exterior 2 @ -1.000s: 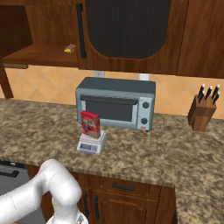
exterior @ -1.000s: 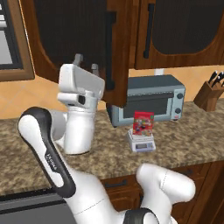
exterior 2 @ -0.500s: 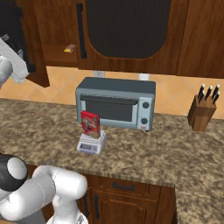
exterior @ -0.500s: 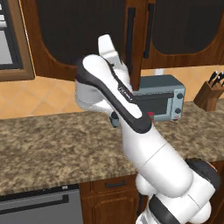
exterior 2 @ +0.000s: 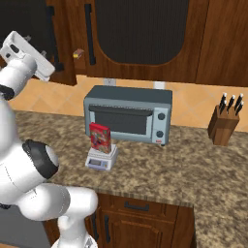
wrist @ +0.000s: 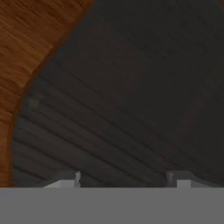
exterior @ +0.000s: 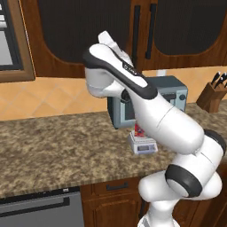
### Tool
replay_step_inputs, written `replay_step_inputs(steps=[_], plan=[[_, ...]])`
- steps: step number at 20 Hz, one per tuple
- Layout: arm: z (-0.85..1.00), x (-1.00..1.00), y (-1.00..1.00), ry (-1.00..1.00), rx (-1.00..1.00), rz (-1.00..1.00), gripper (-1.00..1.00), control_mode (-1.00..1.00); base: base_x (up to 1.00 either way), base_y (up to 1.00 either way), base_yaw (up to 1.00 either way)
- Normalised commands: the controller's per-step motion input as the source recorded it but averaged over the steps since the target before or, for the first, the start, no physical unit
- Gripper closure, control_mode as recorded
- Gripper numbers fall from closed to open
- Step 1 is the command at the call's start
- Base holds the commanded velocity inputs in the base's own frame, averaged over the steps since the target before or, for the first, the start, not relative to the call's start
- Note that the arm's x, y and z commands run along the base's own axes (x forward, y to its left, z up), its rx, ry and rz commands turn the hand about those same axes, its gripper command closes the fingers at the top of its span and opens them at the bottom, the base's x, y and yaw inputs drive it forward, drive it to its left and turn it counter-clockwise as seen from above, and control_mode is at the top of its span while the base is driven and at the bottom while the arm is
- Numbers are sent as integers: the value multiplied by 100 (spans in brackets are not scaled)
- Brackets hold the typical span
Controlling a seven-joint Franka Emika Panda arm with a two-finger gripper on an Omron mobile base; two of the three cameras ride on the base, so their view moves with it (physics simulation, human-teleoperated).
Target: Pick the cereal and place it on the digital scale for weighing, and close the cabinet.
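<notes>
So the cereal [exterior 2: 100, 136] is seen standing upright on the digital scale [exterior 2: 101, 159], which is parked on the granite desk [exterior 2: 193, 169] just in front of the toaster oven [exterior 2: 128, 113]. In the left base view the red box [exterior: 139, 130] is mostly hidden behind the arm, with only a sliver showing above the scale [exterior: 142, 144].

The cabinet [exterior 2: 140, 34] is mounted on the wall above the toaster oven. Its left-hand door [exterior 2: 60, 43] is seen swung partway out in the right base view, with a tiny red-yellow item [exterior 2: 78, 54] visible in the gap next to a black bar handle [exterior 2: 88, 34]. In the left base view the dark arched panels [exterior: 84, 26] and handles [exterior: 135, 29] are seen pretty much face on.

The arm is raised up high, with the hand [exterior 2: 24, 54] held right against the cabinet door. In the hand view the dark ribbed panel [wrist: 131, 96] and its brown wooden frame [wrist: 30, 39] are seen very close up. The fingers [wrist: 123, 178] are held apart, with one tip [wrist: 65, 178] at each side of the bottom edge, and nothing is clamped between them.

A knife block [exterior 2: 224, 125] is set off to the right on the desk, well apart from the scale. Lower drawers [exterior 2: 140, 213] are seen under the desk edge.
</notes>
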Motion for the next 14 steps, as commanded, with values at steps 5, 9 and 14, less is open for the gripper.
replay_step_inputs(steps=[5, 9, 14], plan=[[-48, 99, 26, -1, -31, -55, -100, -100, 0, 0, 0], [-24, 80, 9, -2, -27, -56, -100, -100, 0, 0, 0], [-2, 87, 6, -1, -15, -47, -100, -100, 0, 0, 0]])
